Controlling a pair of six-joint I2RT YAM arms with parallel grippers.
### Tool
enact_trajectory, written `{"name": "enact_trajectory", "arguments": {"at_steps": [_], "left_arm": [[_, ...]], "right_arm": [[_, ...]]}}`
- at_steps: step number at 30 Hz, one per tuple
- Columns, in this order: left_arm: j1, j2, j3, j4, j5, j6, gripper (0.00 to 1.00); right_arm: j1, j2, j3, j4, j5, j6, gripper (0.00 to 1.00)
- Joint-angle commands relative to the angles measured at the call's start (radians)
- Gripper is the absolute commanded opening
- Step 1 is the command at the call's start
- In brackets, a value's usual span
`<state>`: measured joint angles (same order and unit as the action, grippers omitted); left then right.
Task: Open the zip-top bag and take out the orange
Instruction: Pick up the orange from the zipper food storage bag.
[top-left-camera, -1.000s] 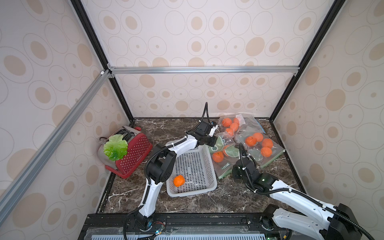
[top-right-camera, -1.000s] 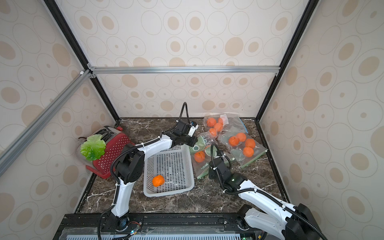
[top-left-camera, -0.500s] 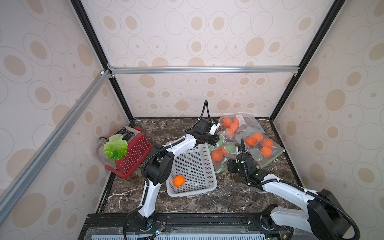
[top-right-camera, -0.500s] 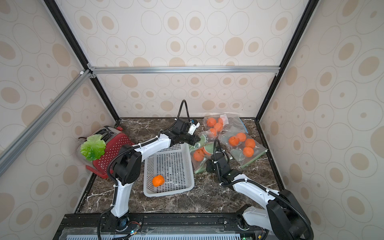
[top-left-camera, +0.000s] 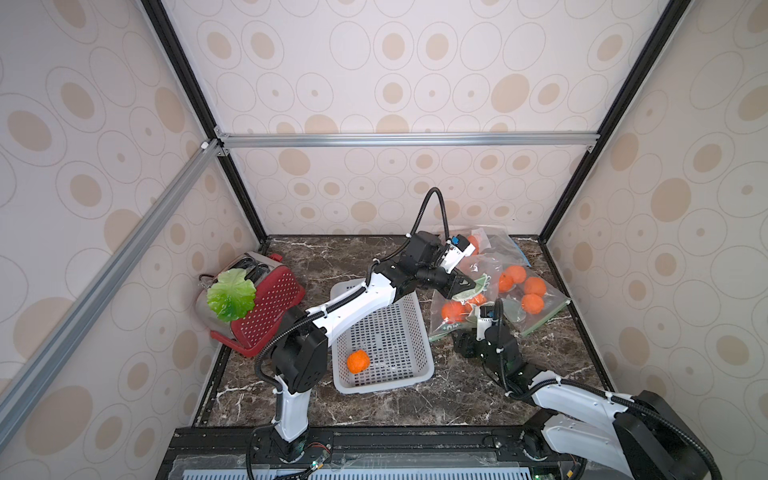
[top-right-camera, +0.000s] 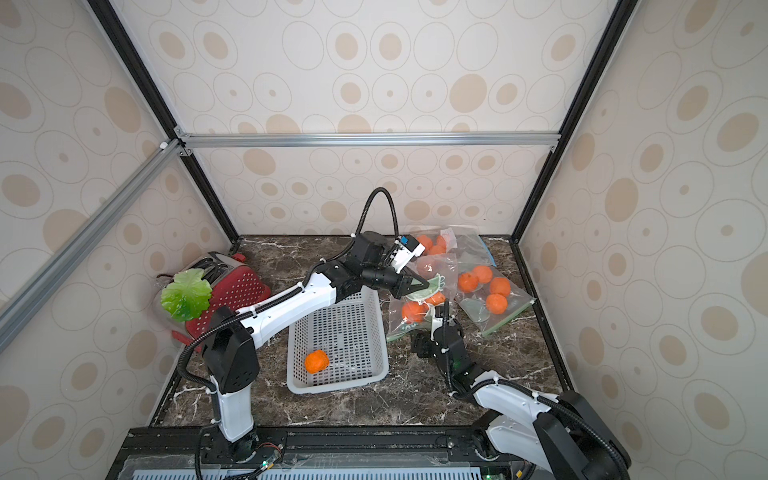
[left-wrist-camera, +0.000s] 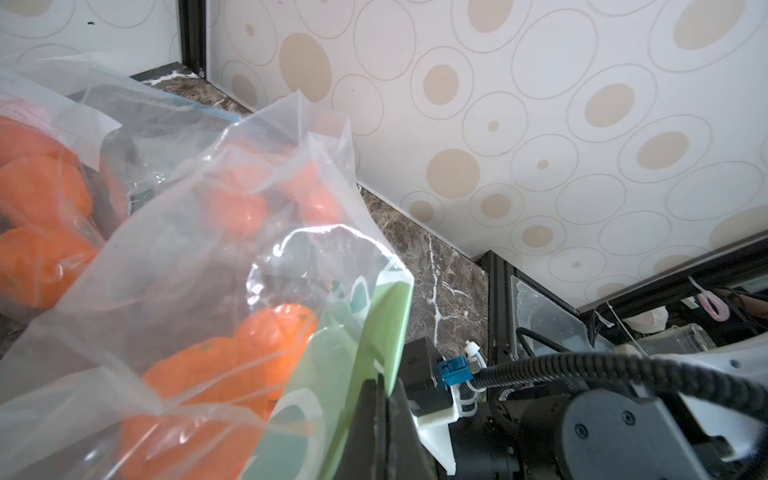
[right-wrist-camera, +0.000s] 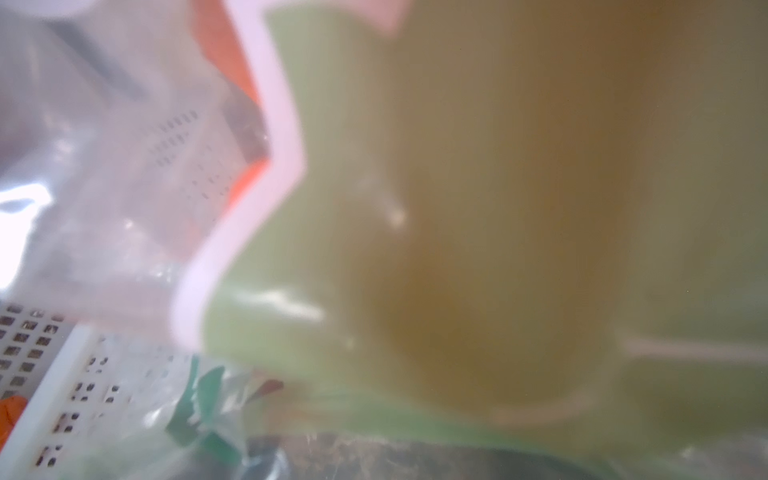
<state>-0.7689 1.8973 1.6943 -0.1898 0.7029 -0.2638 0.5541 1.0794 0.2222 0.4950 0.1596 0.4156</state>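
A clear zip-top bag (top-left-camera: 436, 322) with a green printed edge holds oranges (top-left-camera: 451, 311) and lies just right of the basket. My left gripper (top-left-camera: 467, 286) is shut on that green edge and holds it raised; the left wrist view shows the pinched edge at the left gripper (left-wrist-camera: 384, 399) and an orange (left-wrist-camera: 274, 332) inside the bag (left-wrist-camera: 208, 291). My right gripper (top-left-camera: 465, 345) sits at the bag's near edge. Its fingers are hidden from above. The right wrist view is a blur of green bag film (right-wrist-camera: 457, 208), with no fingers showing.
A white perforated basket (top-left-camera: 386, 384) holds one loose orange (top-left-camera: 358, 360). Two more bags of oranges lie at the right (top-left-camera: 540, 316) and at the back (top-left-camera: 494, 245). A red toaster (top-left-camera: 270, 307) with a green leaf (top-left-camera: 230, 293) stands at the left wall.
My right gripper has stayed at the bag's near edge. My left gripper has kept its hold on the bag's edge and has moved well up and to the right.
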Motion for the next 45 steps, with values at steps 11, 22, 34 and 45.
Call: {"name": "enact_trajectory", "arguments": {"at_steps": [11,22,34,45], "left_arm": [[0.016,0.059,-0.060,0.058,-0.083,-0.050,0.00],[0.056,0.129,-0.067,0.043,-0.135,-0.056,0.00],[0.062,0.144,-0.061,0.002,-0.180,-0.023,0.00],[0.063,0.148,-0.042,-0.022,-0.193,-0.006,0.00]], "right_arm": [[-0.004,0.089,0.047,-0.060,0.023,0.003,0.85],[-0.004,0.151,0.163,-0.403,-0.075,0.077,0.84],[0.037,0.124,0.181,-0.632,-0.164,0.136,0.80],[0.064,-0.065,0.242,-0.820,-0.118,0.131,0.53]]}}
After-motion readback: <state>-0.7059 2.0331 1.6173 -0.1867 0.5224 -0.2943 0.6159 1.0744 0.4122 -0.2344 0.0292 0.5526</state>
